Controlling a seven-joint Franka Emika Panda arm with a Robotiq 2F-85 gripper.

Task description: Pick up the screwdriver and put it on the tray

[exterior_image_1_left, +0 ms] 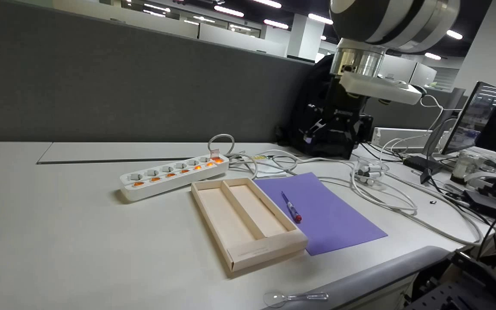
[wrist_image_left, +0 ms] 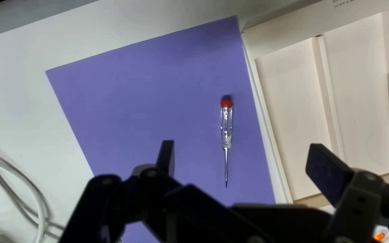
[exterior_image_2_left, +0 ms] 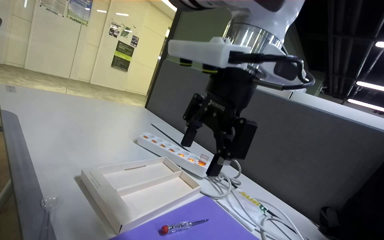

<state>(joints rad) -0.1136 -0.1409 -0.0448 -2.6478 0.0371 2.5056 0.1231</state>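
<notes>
Approach stage, seemingly. Gripper [exterior_image_2_left: 200, 160] hangs spread wide, holding nothing; screwdriver [wrist_image_left: 226, 141] lies on purple mat [wrist_image_left: 147, 101], beside tray [exterior_image_1_left: 222, 211]. Next likely calls for centring, descending, closing across screwdriver.

Clear, glossy plastic forms the handle of a screwdriver [wrist_image_left: 226, 143] at the center of the wrist view, its shaft shiny metal, against a smooth, matt purple mat [wrist_image_left: 147, 94]. A tray [wrist_image_left: 327, 98] at right shows smooth, unpolished, wood-like sides. In an exterior view, a pincer [exterior_image_2_left: 199, 156] near center wears largely matt black beneath a mirror-bright metal collar [exterior_image_2_left: 252, 36] toward the top. In an exterior view, a see-through plastic spoon [exterior_image_1_left: 297, 297] glints at the bottom of the frame; the surface [exterior_image_1_left: 58, 232] looks smooth and satiny, a power strip [exterior_image_1_left: 175, 180] left of center hard plastic, and a partition [exterior_image_1_left: 144, 86] at upper left matt and fabric-like.
</notes>
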